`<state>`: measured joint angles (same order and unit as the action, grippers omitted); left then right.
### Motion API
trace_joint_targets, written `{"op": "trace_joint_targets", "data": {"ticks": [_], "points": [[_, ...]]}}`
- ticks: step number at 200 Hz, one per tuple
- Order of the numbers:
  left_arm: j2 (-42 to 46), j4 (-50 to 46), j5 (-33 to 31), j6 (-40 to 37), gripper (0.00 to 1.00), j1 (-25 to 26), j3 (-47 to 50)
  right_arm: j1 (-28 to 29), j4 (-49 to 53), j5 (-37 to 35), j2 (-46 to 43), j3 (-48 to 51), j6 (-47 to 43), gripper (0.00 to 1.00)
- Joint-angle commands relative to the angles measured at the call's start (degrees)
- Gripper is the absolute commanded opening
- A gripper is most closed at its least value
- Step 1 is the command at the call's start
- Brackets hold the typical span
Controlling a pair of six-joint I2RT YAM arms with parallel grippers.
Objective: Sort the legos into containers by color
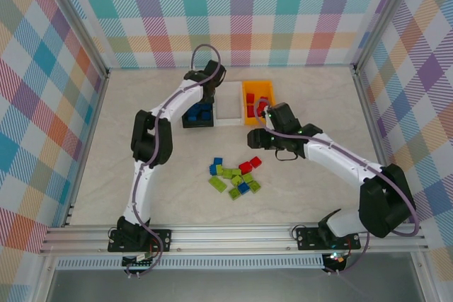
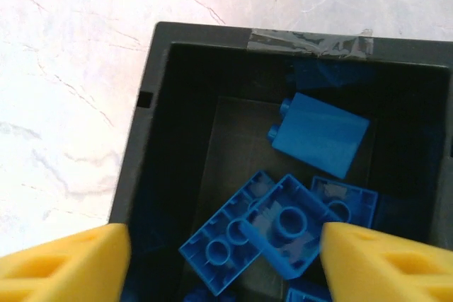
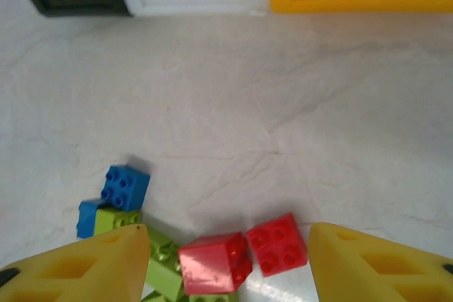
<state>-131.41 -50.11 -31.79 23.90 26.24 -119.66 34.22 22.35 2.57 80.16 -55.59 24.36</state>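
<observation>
My left gripper (image 2: 226, 263) hangs open over the black bin (image 2: 152, 104), which holds several blue legos (image 2: 244, 235). In the top view the left gripper (image 1: 203, 97) is above that black bin (image 1: 190, 122). My right gripper (image 3: 226, 266) is open above the table, nothing held. Two red legos (image 3: 277, 244) lie on the table below and between its fingers. From above, the right gripper (image 1: 260, 132) sits between the bins and the loose pile (image 1: 235, 177) of blue, green and red legos. The orange bin (image 1: 257, 88) holds red legos (image 1: 252, 101).
A white bin (image 1: 228, 104) stands between the black and orange ones. Blue (image 3: 124, 186) and green legos (image 3: 164, 266) lie left of the red ones. Metal frame rails and checked walls enclose the table; open marble surface lies left and right of the pile.
</observation>
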Motion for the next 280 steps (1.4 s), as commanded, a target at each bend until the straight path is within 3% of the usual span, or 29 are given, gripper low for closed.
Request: {"op": "trace_joint_targets", "data": {"ticks": [1, 22, 75, 119, 169, 242, 280], "points": [[10.6, 3.2, 0.9, -0.3, 0.86, 1.9, 3.1, 3.0, 3.6, 2.3, -1.0, 1.2, -1.4, 0.61], [20.1, 9.1, 2.8, 0.5, 1.0, 4.7, 12.5, 5.6, 5.4, 1.3, -2.5, 4.0, -0.4, 0.62], [42.1, 18.7, 3.7, 4.9, 1.0, 14.2, 42.1, 12.0, 11.4, -3.1, -6.3, 12.9, 3.4, 0.58], [53.5, 18.7, 6.0, 10.3, 1.0, 14.9, 57.7, 17.6, 10.7, -5.8, -1.1, 13.9, 3.4, 0.61], [60.4, 14.5, 7.0, 12.7, 1.0, 15.1, 64.8, 18.3, 6.4, -9.0, 5.7, 10.6, 1.2, 0.62], [66.0, 12.6, 6.7, 13.8, 1.0, 15.1, 69.8, 18.4, 3.4, -8.0, 9.0, 8.8, -0.9, 0.54], [65.6, 13.2, 7.4, 13.7, 1.0, 15.0, 70.1, 18.5, 4.4, -10.9, 8.3, 8.3, -1.8, 0.6]]}}
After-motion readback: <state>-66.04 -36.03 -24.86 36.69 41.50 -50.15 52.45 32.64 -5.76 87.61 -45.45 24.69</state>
